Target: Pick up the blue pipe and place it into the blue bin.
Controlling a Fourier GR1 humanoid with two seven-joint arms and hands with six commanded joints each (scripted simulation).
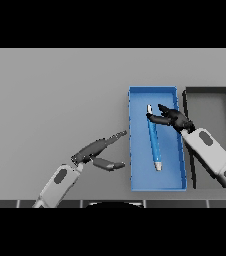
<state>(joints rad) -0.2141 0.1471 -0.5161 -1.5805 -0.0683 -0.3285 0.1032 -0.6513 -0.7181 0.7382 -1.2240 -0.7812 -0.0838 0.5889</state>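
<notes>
The blue pipe (153, 141) lies lengthwise inside the blue bin (137, 175), its pale ends pointing to the far and near sides. My right hand (171, 118) hovers over the bin's far right part, fingers spread and relaxed, their tips close to the pipe's far end but not curled round it. My left hand (96, 151) rests open to the left of the bin, fingers pointing toward its left wall.
A dark grey bin (186, 102) stands directly right of the blue one, partly covered by my right forearm. The grey table (55, 95) stretches away to the left and to the far side.
</notes>
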